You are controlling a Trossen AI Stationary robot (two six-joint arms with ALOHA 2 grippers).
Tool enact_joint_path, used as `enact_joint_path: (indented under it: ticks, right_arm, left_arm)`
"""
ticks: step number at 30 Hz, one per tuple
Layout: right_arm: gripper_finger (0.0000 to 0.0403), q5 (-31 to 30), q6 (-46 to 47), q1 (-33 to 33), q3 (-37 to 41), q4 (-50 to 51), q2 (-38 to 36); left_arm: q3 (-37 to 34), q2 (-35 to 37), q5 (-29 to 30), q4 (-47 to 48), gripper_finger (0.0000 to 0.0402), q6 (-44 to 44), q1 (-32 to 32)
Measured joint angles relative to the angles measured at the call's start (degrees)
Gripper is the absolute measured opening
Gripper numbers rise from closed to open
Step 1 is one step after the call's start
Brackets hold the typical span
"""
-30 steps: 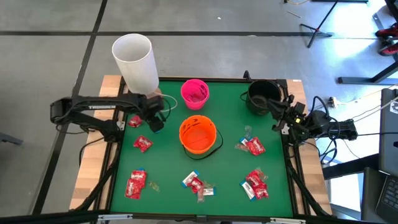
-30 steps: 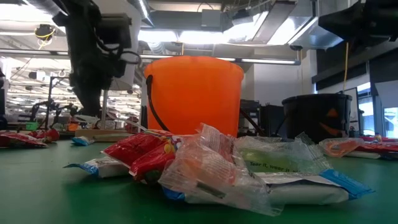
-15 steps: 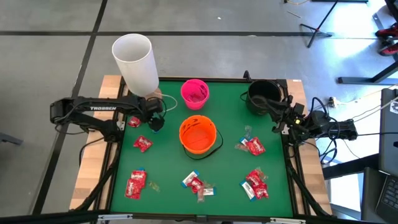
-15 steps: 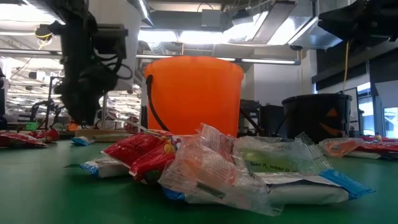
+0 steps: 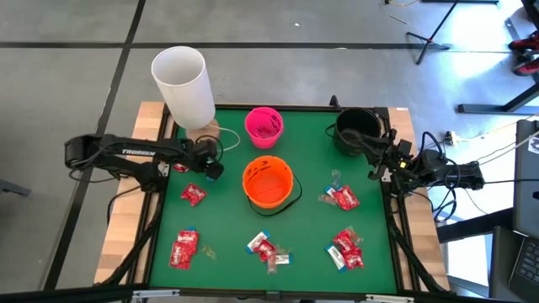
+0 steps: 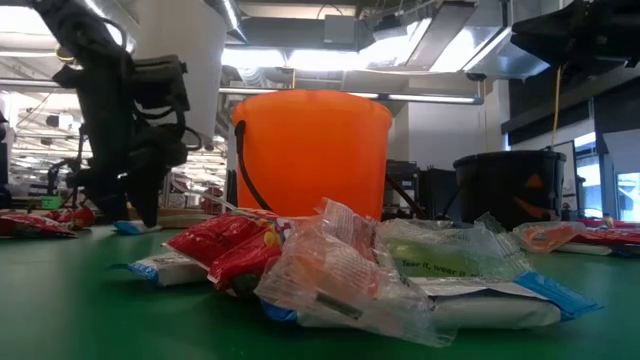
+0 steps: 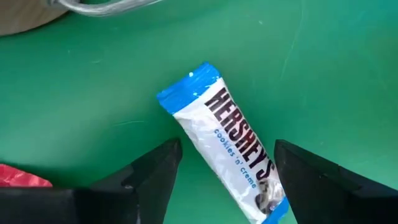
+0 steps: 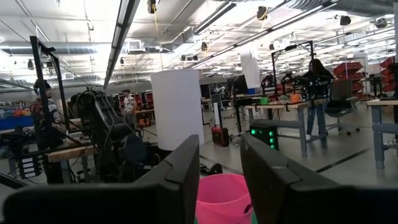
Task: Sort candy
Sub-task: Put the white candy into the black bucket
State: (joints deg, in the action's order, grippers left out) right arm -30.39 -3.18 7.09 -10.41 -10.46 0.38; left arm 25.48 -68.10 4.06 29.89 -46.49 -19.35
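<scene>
My left gripper [image 7: 227, 163] [image 5: 210, 167] is open and points down over a white candy bar with blue ends and dark print [image 7: 233, 149]. The bar lies flat on the green mat, and one finger stands on each side of it without touching. The low view shows this gripper [image 6: 132, 205] just above the bar's blue end [image 6: 130, 227]. Red-wrapped candy lies in small heaps on the mat [image 5: 193, 194] [image 5: 183, 248] [image 5: 265, 249] [image 5: 344, 198] [image 5: 347, 250]. My right gripper [image 5: 376, 160] [image 8: 221, 180] waits, open, at the table's right edge beside the black bucket [image 5: 355, 130].
The orange bucket [image 5: 269, 183] stands mid-table, the pink bucket [image 5: 264, 126] behind it, and a tall white cylinder [image 5: 184, 84] at the far left corner. A red candy [image 5: 179, 166] lies just left of my left gripper. Green mat shows bare between the heaps.
My left gripper has moved down toward the mat and a little toward the table's left and near edges, ending over the white bar. The right arm and the candy have kept still.
</scene>
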Motion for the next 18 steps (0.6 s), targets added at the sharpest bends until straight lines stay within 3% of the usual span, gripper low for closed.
enact_joint_path:
  ticks: [7, 18]
  right_arm:
    - [0.0115, -0.1, -0.1, 0.0, 0.0, 0.0, 0.0]
    - [0.0115, -1.2, 0.5, 0.0, 0.0, -0.2, 0.0]
  left_arm:
    - [-0.7, 0.0, 1.7, -1.0, 0.0237, -0.3, 1.4]
    - [0.3, -0.1, 1.0, 0.7, 0.0097, 2.0, 5.0]
